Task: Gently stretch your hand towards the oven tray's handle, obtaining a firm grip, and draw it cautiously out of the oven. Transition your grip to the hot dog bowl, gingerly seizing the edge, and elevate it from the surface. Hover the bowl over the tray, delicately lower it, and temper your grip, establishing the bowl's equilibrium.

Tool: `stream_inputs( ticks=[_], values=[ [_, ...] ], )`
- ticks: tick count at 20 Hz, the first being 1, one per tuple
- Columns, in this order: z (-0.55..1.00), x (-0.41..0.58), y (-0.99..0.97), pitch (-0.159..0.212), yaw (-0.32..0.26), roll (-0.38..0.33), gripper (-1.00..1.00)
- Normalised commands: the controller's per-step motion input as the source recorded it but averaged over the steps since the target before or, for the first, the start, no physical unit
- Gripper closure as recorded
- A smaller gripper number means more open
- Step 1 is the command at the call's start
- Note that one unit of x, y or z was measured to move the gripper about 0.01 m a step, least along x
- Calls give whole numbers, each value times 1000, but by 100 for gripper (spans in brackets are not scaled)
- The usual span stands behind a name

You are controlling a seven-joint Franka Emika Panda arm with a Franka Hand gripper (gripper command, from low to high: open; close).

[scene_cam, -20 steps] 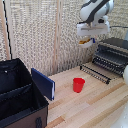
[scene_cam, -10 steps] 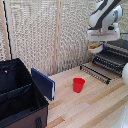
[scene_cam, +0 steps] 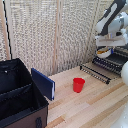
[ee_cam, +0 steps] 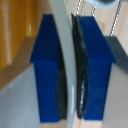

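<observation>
The hot dog bowl (scene_cam: pixel 104 51) is white with yellow food and hangs in the air just above the oven tray (scene_cam: pixel 108 63), a dark wire rack drawn out of the oven (scene_cam: pixel 121 55) at the exterior view's right. My gripper (scene_cam: pixel 107 45) holds the bowl from above. In the wrist view my gripper (ee_cam: pixel 70 70) is shut, its blue fingers (ee_cam: pixel 47 65) clamped on the bowl's thin white rim (ee_cam: pixel 64 35), with yellow food (ee_cam: pixel 12 35) beside them. I cannot tell whether the bowl touches the tray.
The oven's open door flap with its long bar (scene_cam: pixel 95 73) lies below the tray. A red cup (scene_cam: pixel 78 84) stands mid-table. A black fabric crate (scene_cam: pixel 17 95) with a blue panel (scene_cam: pixel 43 82) fills the exterior view's left. A slatted screen stands behind.
My gripper has carried the bowl toward the exterior view's right and lower, from beside the oven to just over the tray. The cup and crate stayed put.
</observation>
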Motion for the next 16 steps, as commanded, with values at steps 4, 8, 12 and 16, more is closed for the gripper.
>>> stream_inputs(
  ticks=[4, 8, 12, 16],
  values=[
    [29, 136, -806, -69, -67, 81, 100],
    [64, 150, -748, -73, -57, 83, 100],
    [86, 61, -607, -70, -52, 73, 100],
    [146, -11, -301, -57, -27, 36, -100]
  ],
)
